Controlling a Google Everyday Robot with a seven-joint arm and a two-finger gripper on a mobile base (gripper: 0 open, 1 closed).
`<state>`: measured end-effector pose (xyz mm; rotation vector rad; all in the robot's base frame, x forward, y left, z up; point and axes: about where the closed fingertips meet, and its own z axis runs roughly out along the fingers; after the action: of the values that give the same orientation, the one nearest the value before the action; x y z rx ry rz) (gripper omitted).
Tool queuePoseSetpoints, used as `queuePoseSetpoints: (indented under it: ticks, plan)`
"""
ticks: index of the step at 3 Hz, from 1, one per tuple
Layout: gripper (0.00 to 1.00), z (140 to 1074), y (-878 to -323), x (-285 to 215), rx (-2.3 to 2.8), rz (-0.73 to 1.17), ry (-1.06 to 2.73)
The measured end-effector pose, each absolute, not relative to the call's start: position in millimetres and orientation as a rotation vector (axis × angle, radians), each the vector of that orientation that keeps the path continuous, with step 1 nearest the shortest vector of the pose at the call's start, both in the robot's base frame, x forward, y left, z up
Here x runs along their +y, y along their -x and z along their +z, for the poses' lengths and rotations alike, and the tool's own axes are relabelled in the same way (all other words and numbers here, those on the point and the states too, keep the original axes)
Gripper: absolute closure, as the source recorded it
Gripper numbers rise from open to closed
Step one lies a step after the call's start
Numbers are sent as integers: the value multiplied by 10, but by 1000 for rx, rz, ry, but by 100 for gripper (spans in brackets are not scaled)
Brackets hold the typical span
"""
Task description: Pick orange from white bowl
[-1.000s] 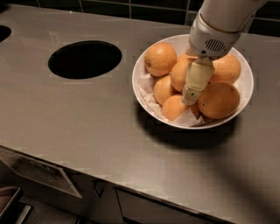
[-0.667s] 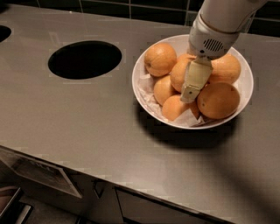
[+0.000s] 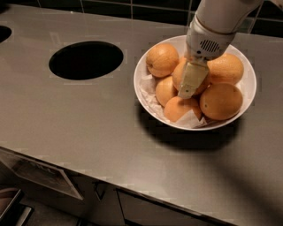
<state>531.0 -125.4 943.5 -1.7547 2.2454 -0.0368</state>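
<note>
The white bowl (image 3: 138,84) stands on the grey counter right of centre, lined with crumpled white paper (image 3: 149,95) and holding several oranges. My gripper (image 3: 187,90) reaches down into the bowl from the upper right. Its cream-coloured tip lies against the orange (image 3: 178,73) in the middle of the pile and covers much of it. Other oranges lie around it at the upper left (image 3: 162,59), the upper right (image 3: 226,68), the lower right (image 3: 220,101) and the front (image 3: 179,108).
A dark round hole (image 3: 86,59) is cut into the counter left of the bowl. The counter's front edge runs along the bottom, with cabinet fronts (image 3: 40,176) below. A dark tiled wall (image 3: 132,9) runs along the back.
Almost nothing differs. My gripper sits in the bowl at the middle orange as before, shifted very slightly to the left.
</note>
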Motion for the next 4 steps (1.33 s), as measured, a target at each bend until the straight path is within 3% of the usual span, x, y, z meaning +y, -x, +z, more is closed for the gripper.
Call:
queuePoseSetpoints:
  ticks: [2,3,4]
  plan:
    - [73,9392,-5320,-1242,2254,-25,1751]
    - [78,9367,-5312,-1250,2259,-16,1752]
    - [97,9371,-5303,-1263,2259,-2,1750]
